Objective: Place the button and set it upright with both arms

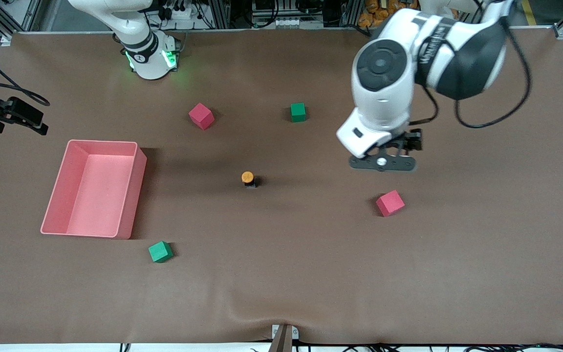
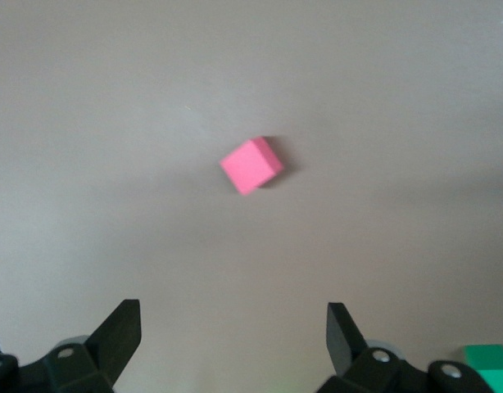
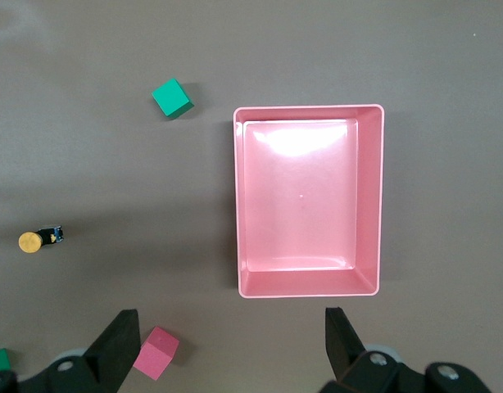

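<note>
Button (image 1: 248, 178) amid open brown table (image 1: 311, 274)

Brown mat (image 1: 281, 274) covers the whole table, slightly rippled at the edge nearest the front camera, where a small metal bracket (image 1: 285, 334) sits mid-edge. Aluminium frame rails (image 1: 232, 12) run along the table's edge by the robot bases, with cables and a power strip (image 1: 176, 11) among them. A black clamp mount (image 1: 10, 115) overhangs the mat at the right arm's end. Lighting is even and soft, shadows short.
</note>
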Robot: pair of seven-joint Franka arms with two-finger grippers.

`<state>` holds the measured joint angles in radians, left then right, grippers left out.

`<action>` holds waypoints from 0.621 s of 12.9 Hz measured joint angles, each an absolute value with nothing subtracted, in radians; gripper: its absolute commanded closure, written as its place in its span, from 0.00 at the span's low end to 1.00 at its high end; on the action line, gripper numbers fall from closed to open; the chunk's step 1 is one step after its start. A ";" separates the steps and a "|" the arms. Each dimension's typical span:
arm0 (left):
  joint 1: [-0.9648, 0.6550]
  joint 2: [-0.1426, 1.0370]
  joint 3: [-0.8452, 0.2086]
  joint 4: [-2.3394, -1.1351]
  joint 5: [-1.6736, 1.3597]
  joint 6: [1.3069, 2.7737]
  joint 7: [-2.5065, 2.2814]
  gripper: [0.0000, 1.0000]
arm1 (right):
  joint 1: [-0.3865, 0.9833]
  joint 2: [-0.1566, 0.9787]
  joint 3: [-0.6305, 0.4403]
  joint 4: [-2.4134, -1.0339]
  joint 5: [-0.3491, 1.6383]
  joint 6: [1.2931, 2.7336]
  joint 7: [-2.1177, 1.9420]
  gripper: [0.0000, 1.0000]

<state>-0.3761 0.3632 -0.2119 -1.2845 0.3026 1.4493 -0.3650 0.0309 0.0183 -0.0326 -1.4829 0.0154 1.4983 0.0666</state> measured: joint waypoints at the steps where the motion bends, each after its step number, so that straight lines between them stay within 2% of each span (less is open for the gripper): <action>1: -0.343 0.337 -0.210 -1.284 0.305 1.448 -0.306 0.00 | 0.031 0.018 -0.033 -1.483 0.015 1.498 0.067 0.00; 6: -0.177 0.200 -0.213 -1.296 0.240 1.419 -0.219 0.00 | 0.030 0.018 -0.033 -1.483 0.015 1.498 0.066 0.00; 8: -0.116 0.142 -0.193 -1.352 0.123 1.420 -0.222 0.00 | 0.030 0.019 -0.033 -1.483 0.015 1.498 0.066 0.00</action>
